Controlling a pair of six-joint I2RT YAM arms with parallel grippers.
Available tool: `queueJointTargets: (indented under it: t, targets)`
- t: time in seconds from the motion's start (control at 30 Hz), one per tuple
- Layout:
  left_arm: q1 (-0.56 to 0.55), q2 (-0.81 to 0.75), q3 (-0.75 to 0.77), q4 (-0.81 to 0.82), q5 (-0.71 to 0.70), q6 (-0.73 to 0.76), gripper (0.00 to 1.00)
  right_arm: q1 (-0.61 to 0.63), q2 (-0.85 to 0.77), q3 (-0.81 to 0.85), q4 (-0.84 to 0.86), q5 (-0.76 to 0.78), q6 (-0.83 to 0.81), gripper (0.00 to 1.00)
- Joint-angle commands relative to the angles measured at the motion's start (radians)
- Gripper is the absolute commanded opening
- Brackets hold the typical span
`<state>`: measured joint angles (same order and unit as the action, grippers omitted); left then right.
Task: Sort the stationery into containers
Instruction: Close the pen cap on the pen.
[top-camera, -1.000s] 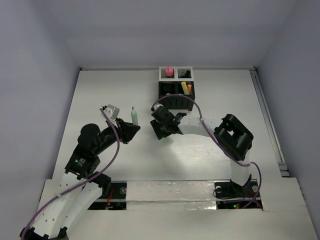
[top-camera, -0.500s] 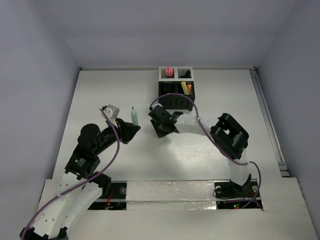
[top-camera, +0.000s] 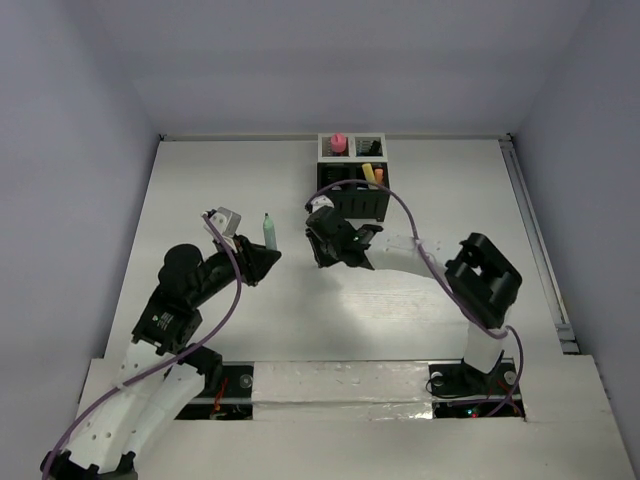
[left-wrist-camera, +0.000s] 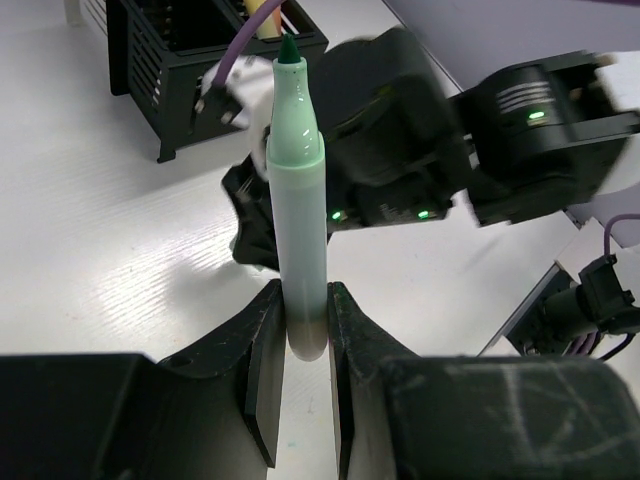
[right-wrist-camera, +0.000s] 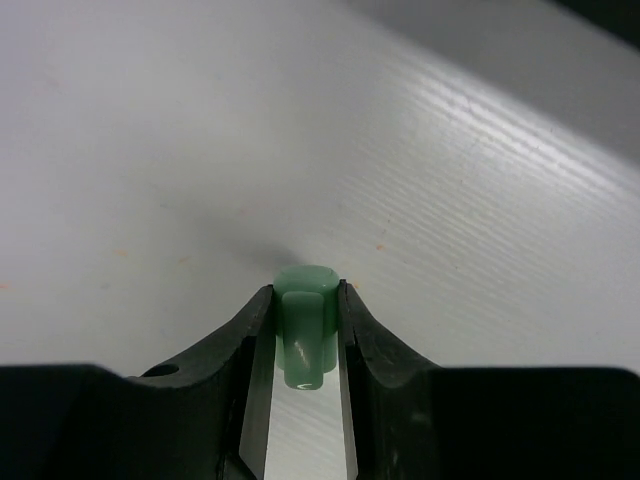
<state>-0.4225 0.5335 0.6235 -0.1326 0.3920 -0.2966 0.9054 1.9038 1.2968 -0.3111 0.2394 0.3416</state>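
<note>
The left gripper (left-wrist-camera: 305, 335) is pressed tight on the butt end of a pale green marker (left-wrist-camera: 297, 190), whose long axis stands up across the fingers. Its dark green bare tip points up, with the mesh organizer (top-camera: 352, 200) beyond it at the far side of the table (top-camera: 200, 180). From above, the marker stands nearly upright, held clear of the surface and well short of the containers. The right gripper (right-wrist-camera: 303, 335) sits just beside it, to the right, angled down at the table, and its two fingers pinch a short green cap (right-wrist-camera: 303, 325) from both sides. The cap's long axis follows the fingers, with its rounded end pointing past the fingertips at the white surface (whether it touches the table or hangs just above it cannot be told). In the organizer, a pink tube (top-camera: 338, 143) stands upright in the far left compartment, and a yellow pen (top-camera: 367, 174) and an orange pen (top-camera: 378, 177) lean together in the near right black one.
</note>
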Motion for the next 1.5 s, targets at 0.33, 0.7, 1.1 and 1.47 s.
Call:
queueJointTargets:
  t: [0.33,0.7,1.1,1.47]
  targets:
    - [0.016,0.056,0.044,0.034,0.013,0.007,0.00,0.009,-0.379,-0.096,0.689,0.020,0.092,0.00]
    - [0.016,0.077,0.045,0.030,-0.007,0.005,0.00,0.049,-0.353,-0.014,0.850,-0.080,0.172,0.00]
    - [0.025,0.076,0.044,0.031,-0.007,0.005,0.00,0.096,-0.316,0.015,0.827,-0.109,0.152,0.00]
    - [0.025,0.069,0.044,0.031,-0.007,0.005,0.00,0.115,-0.301,0.029,0.777,-0.085,0.126,0.00]
